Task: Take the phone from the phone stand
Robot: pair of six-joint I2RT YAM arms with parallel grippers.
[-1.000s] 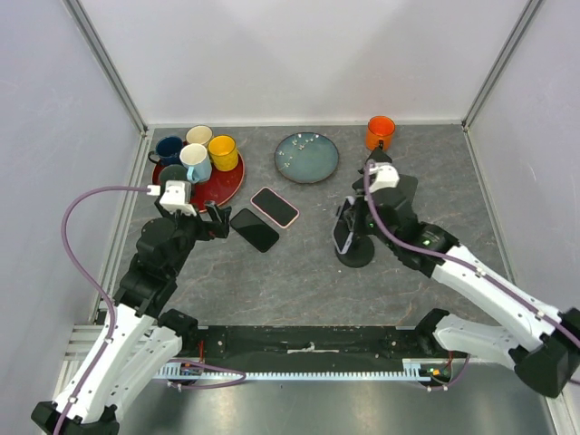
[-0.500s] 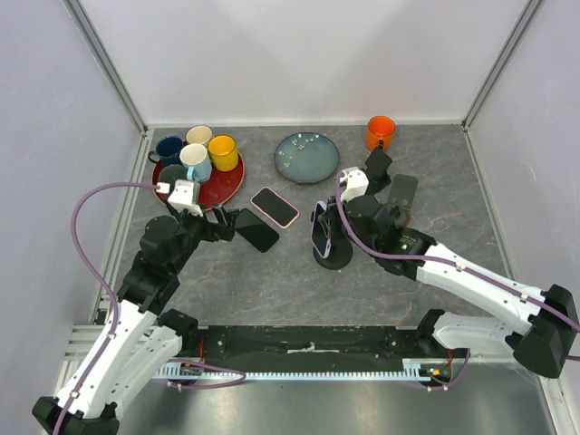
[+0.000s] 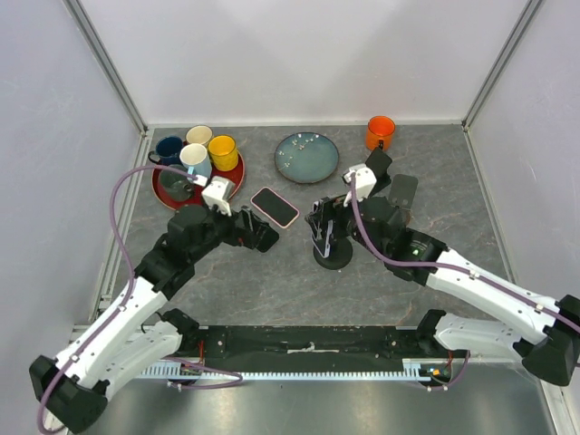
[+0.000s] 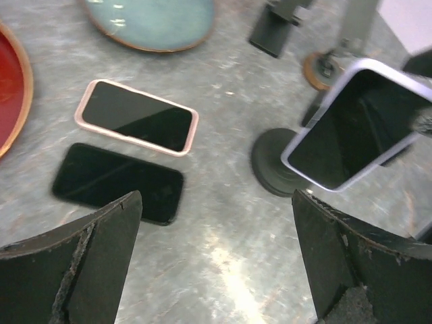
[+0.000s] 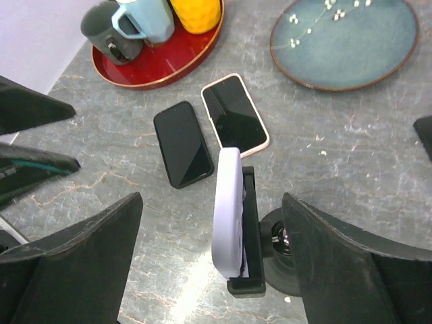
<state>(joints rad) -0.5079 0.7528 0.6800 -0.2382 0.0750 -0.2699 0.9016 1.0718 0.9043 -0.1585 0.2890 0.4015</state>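
Finds the phone, in a pale lilac case, seated on edge in the black phone stand, not yet removed. Places the stand near the centre of the grey table, round base flat on the surface. Records the right gripper spread wide, with one finger to either side of phone and stand in the wrist view, touching neither so far as shows. Records the left gripper likewise wide apart and holding nothing, hanging over the table to the left of the stand, with the phone's dark screen tilted toward it. Notes two further phones lying flat left of the stand: a pink-cased phone and a black phone, side by side and just apart. Notes a red tray carrying mugs at the far left, a blue-green plate beyond the stand, and an orange mug at the far right.
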